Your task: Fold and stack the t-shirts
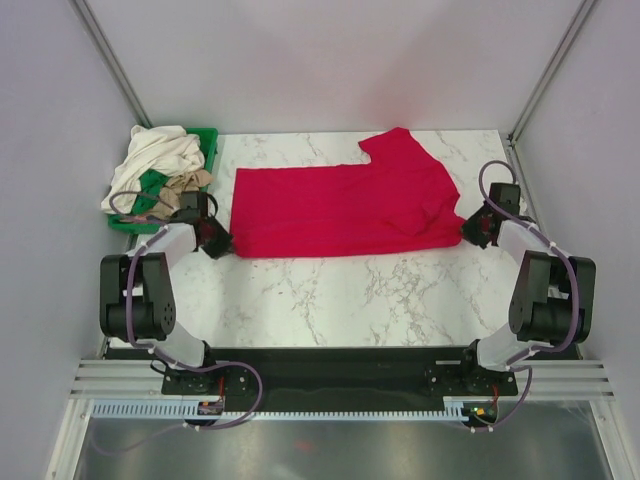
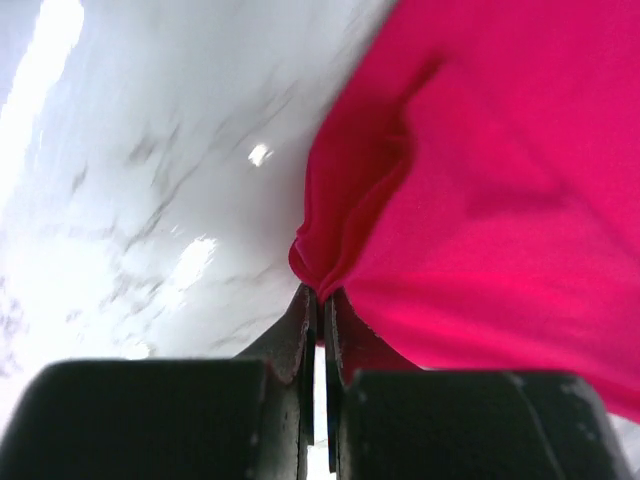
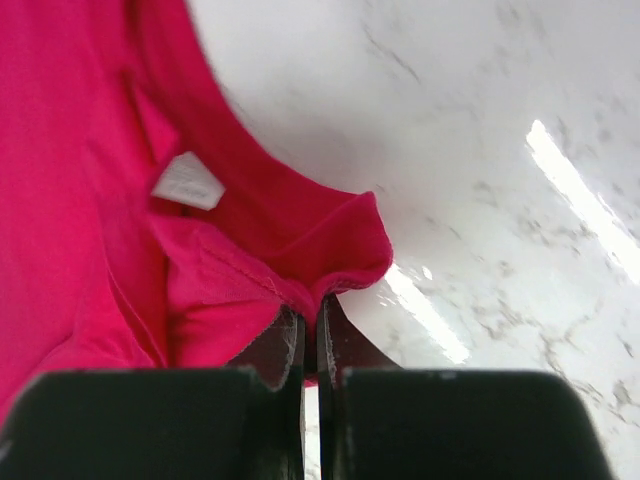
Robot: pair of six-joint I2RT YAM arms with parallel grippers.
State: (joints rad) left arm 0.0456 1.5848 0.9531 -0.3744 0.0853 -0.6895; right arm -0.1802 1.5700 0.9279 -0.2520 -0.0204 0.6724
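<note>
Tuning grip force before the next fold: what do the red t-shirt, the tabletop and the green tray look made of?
The red t-shirt: soft matte knit fabric, probably cotton; it creases and bunches, and a stitched hem is visible. The tabletop: glossy, marble-patterned, with grey veins and light glints; stone or laminate is unclear. The green tray: likely rigid plastic, with straight, evenly coloured walls.

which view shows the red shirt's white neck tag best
The right wrist view: the white neck tag lies clear on the red t-shirt. Top and left wrist views show the shirt, no tag.
</note>
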